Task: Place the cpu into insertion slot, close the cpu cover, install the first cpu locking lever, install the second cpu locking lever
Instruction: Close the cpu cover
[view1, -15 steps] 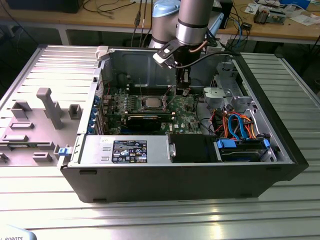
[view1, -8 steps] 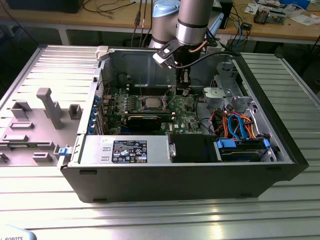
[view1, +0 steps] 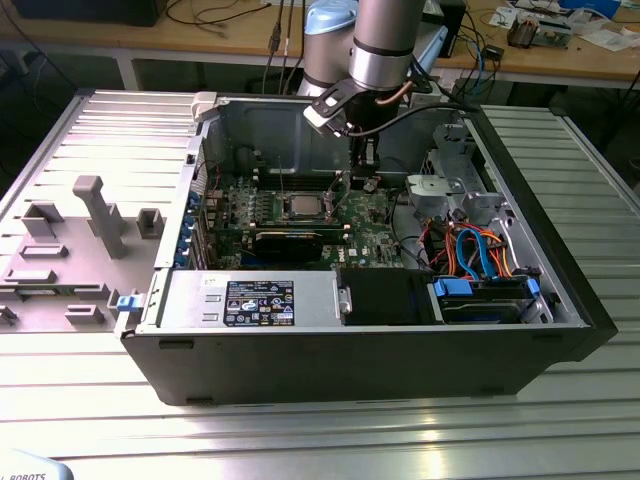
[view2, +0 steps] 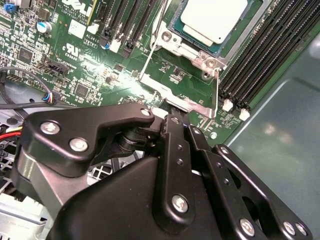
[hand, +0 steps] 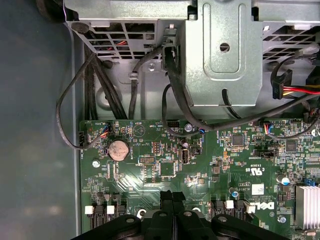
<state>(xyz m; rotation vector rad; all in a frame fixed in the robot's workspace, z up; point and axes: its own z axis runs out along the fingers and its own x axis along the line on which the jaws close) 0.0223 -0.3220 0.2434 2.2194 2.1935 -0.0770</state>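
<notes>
The cpu (view2: 215, 17), a pale silver square, lies in the insertion slot (view2: 200, 56), whose shiny rim frames it on the green motherboard (view2: 90, 55). In the exterior view the cpu (view1: 303, 206) sits mid-board inside the open computer case. The cpu cover (view2: 192, 102), a thin silver frame, is swung open away from the slot, with green board showing through its window. My gripper (view2: 172, 117) is shut, and its black tips touch the cover's free edge. From the exterior view my gripper (view1: 365, 175) reaches down just to the right of the slot. A thin wire lever (view2: 159, 22) runs beside the slot.
Long black memory slots (view2: 265, 55) flank the socket. A metal drive cage (hand: 225, 50) and black cables (hand: 90, 85) lie beyond the board's edge, near a coin battery (hand: 118, 149). The power supply (view1: 260, 300) and orange and blue cables (view1: 480, 250) fill the case's near side.
</notes>
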